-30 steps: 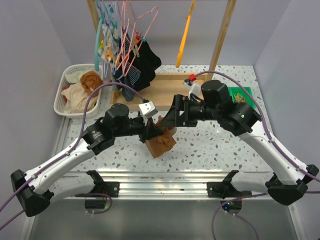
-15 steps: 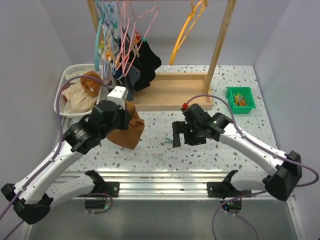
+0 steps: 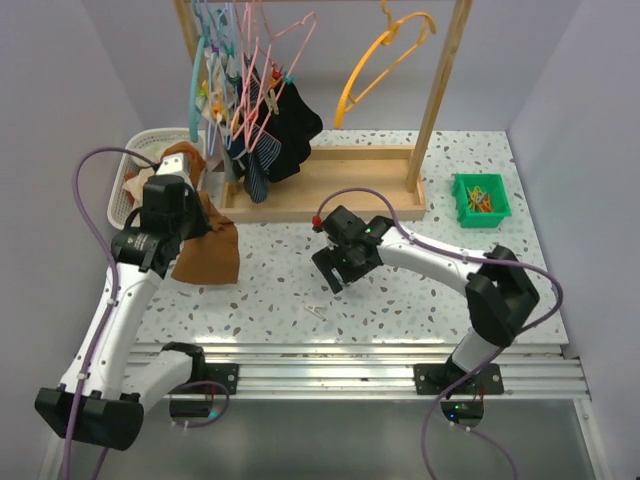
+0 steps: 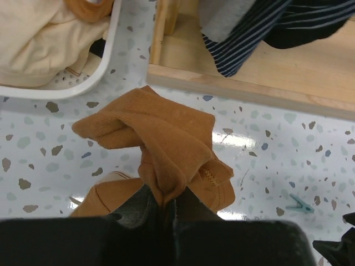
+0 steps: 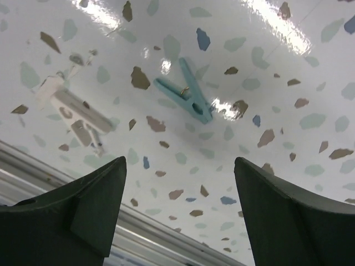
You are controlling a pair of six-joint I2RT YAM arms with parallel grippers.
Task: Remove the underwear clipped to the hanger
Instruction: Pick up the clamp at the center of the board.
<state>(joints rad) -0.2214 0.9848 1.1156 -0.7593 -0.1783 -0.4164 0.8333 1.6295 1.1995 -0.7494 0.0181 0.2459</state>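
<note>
From high behind the bases, down over table (image 3: 400, 312) and rack (image 3: 440, 90); from left wrist, close over orange cloth (image 4: 166, 138); from right wrist, closer still, facing down; sharing teal clip (image 5: 186, 100) with left.

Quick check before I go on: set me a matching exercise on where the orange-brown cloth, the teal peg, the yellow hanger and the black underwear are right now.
Things:
1. orange-brown cloth
2. teal peg
3. yellow hanger
4. black underwear

Places:
A. pegged up among the hangers at the left end of the rack
B. hanging bare, nothing clipped to it
C. pinched in the left gripper
D. lying on the table below the open right gripper

Pairs: 1-C, 2-D, 3-B, 4-A
</note>
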